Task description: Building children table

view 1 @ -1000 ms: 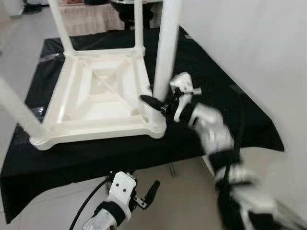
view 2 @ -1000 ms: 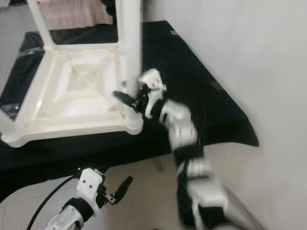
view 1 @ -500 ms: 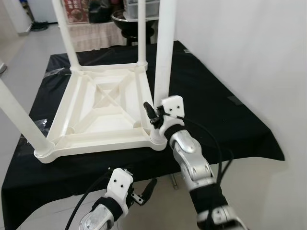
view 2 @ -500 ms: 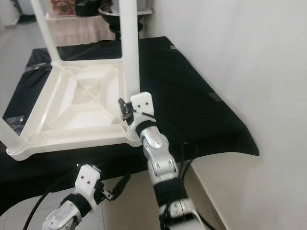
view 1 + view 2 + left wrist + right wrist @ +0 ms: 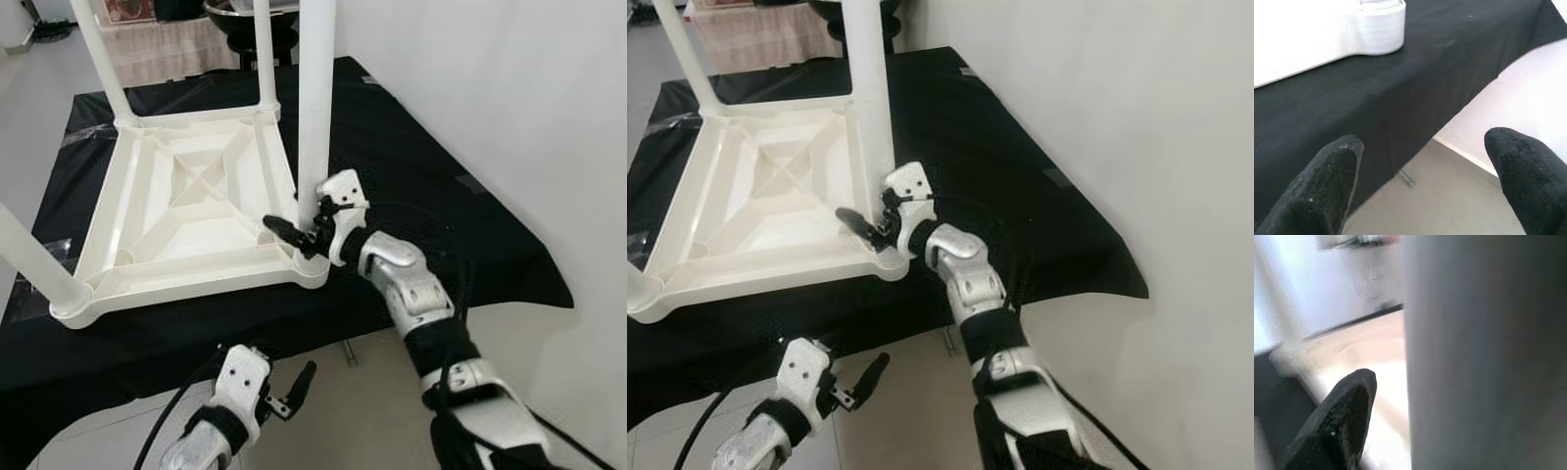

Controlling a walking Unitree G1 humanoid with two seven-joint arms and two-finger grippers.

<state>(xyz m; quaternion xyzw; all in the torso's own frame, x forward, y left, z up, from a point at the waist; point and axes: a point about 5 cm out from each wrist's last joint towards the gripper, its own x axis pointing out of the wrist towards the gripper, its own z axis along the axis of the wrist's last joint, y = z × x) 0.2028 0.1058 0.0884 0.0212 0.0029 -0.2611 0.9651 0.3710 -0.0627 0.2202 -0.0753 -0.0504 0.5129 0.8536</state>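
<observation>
A white plastic children's table (image 5: pixel 186 186) lies upside down on a black-covered table (image 5: pixel 421 176), its legs standing up. My right gripper (image 5: pixel 294 223) is open at the base of the near right leg (image 5: pixel 315 108). One black finger (image 5: pixel 279 227) reaches past the leg over the white frame. The other finger is hidden behind the leg. In the right wrist view a small gap separates that finger (image 5: pixel 1342 416) from the leg (image 5: pixel 1484 352). My left gripper (image 5: pixel 294 390) hangs open below the table's front edge, holding nothing.
A white wall (image 5: pixel 509 98) runs close along the right side of the black table. The other legs (image 5: pixel 263 49) (image 5: pixel 98 54) (image 5: pixel 29 259) rise at the remaining corners. Pale floor (image 5: pixel 372 411) lies in front, and a dark bowl-shaped thing stands beyond the far edge.
The camera has shifted. My right wrist has turned: its fingers pointed upward beside the leg half a second ago and now lie sideways at the leg's base. The left arm hangs as before.
</observation>
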